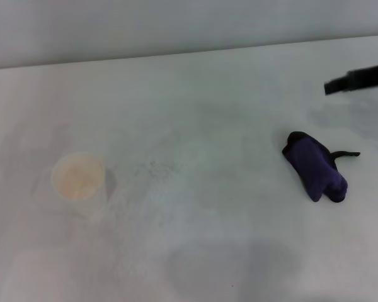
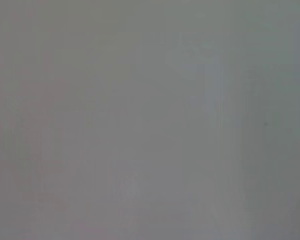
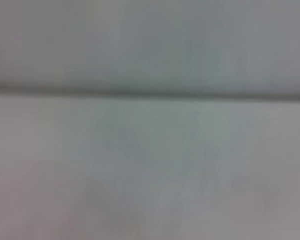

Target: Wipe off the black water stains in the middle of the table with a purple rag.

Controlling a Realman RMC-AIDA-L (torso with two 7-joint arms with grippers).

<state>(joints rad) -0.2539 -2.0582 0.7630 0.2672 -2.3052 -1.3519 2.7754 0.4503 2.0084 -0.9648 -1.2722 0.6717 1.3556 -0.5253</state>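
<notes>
The purple rag (image 1: 315, 167) lies crumpled on the white table (image 1: 208, 94) at the right, its thin black tag pointing right. My right gripper (image 1: 335, 85) reaches in from the right edge as a dark bar, above and behind the rag and apart from it. No round dark blot shows on the table. Only faint grey specks (image 1: 154, 168) mark the middle. My left gripper is out of view. The wrist views show only bare pale surface.
A translucent plastic cup (image 1: 79, 181) stands upright at the left of the table. The table's far edge (image 1: 176, 55) meets a pale wall, and this edge also shows as a dark line (image 3: 150, 93) in the right wrist view.
</notes>
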